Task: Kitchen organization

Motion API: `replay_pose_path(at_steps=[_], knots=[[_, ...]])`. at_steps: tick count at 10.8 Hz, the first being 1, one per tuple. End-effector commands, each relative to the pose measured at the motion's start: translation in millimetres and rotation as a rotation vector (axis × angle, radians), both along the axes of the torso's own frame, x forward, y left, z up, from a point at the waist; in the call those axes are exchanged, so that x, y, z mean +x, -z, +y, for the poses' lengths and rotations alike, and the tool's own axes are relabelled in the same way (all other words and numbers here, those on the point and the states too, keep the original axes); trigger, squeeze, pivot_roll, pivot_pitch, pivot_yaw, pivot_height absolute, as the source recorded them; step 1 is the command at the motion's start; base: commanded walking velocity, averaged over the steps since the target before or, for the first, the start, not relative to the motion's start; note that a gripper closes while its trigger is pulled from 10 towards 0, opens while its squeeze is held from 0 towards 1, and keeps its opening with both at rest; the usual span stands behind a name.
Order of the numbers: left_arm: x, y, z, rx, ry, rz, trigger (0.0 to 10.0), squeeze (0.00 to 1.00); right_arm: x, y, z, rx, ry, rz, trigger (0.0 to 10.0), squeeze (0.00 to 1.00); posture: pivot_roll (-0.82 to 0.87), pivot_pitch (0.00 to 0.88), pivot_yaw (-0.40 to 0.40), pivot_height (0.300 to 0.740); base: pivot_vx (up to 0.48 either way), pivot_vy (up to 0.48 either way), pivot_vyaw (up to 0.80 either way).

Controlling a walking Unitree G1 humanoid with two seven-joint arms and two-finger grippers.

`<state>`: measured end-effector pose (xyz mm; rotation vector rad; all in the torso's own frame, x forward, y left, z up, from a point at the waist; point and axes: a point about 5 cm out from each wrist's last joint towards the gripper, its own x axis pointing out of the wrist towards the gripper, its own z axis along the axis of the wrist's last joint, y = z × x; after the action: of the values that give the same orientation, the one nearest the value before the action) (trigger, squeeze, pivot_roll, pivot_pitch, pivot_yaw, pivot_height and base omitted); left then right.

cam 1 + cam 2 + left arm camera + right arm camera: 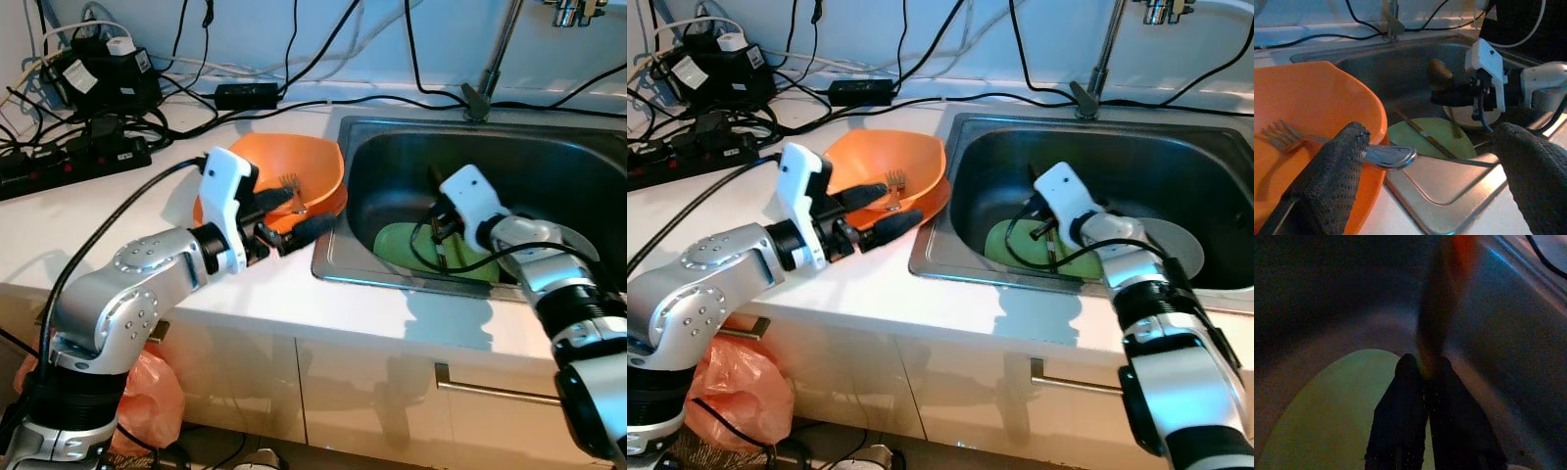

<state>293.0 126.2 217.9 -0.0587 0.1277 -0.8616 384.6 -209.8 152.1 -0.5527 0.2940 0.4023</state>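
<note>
Fork [1283, 137] lies in the orange bowl [294, 166] on the white worktop [118, 206], handle over the rim beside the open left hand [284, 217]. Right hand [1425, 382], down in the sink [549, 157] over a green plate [411, 245], pinches a brown utensil [1437, 318].

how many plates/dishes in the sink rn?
2. A light green round plate lies on the steel sink floor under the right gripper; a pale white round plate lies beside it, partly behind the right arm. More may be hidden.
</note>
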Motion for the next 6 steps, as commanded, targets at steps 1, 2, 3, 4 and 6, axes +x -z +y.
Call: replay_pose_path(at_steps=[1, 2, 3, 4, 6], knots=[[-2.4, -0.4, 0.5, 0.020, 0.007, -0.008, 10.0, 0.00, 3.6, -7.9, 5.8, -0.015, -0.038, -0.021, 10.0, 1.00, 0.24, 0.053, 0.074, 0.740, 0.000, 0.000, 0.00], [-2.5, 1.3, 0.7, 0.021, 0.004, -0.007, 10.0, 0.00, 4.9, -7.3, 11.9, -0.020, -0.067, -0.018, 10.0, 1.00, 0.24, 0.051, 0.073, 0.740, 0.000, 0.000, 0.00], [-2.2, 2.6, 0.8, 0.026, 0.003, -0.007, 10.0, 0.00, 6.0, -7.9, 16.0, -0.016, -0.083, -0.019, 10.0, 1.00, 0.24, 0.049, 0.074, 0.740, 0.000, 0.000, 0.00], [-2.1, 3.0, 1.0, 0.030, 0.005, -0.009, 10.0, 0.00, 6.3, -8.3, 18.2, -0.012, -0.094, -0.018, 10.0, 1.00, 0.24, 0.048, 0.074, 0.740, 0.000, 0.000, 0.00], [-1.1, 4.2, 1.3, 0.045, 0.008, -0.019, 10.0, 0.00, 6.5, -9.5, 22.5, -0.005, -0.126, -0.022, 10.0, 1.00, 0.23, 0.043, 0.075, 0.740, 0.000, 0.000, 0.00]])
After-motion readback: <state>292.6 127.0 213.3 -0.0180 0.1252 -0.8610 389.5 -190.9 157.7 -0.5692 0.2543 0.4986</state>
